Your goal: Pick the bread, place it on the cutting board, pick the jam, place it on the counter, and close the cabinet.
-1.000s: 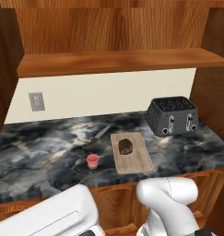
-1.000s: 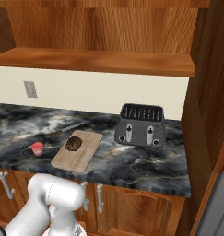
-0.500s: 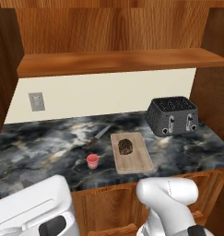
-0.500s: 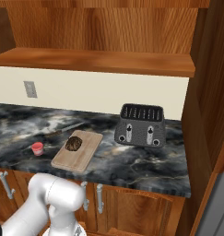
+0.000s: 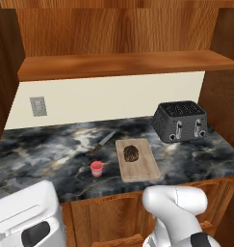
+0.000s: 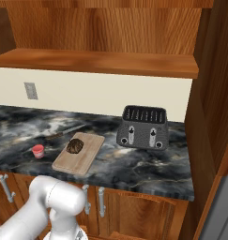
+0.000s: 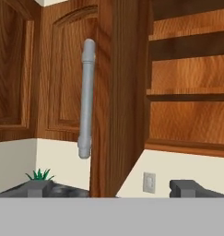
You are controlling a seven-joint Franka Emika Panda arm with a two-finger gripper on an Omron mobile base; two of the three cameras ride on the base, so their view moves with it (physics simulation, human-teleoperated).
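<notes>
Bread point(image 5: 131, 153) on board point(image 5: 137, 166); jam point(image 5: 96, 168) on counter point(image 5: 41, 154) left of it; fingers point(image 7: 38, 186) spread, empty; cabinet point(image 7: 118, 92) door edge-on, a glancing push might slip off.

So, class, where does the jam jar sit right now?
In the left base view the jam stands on the counter, just left of the cutting board and apart from it.
</notes>
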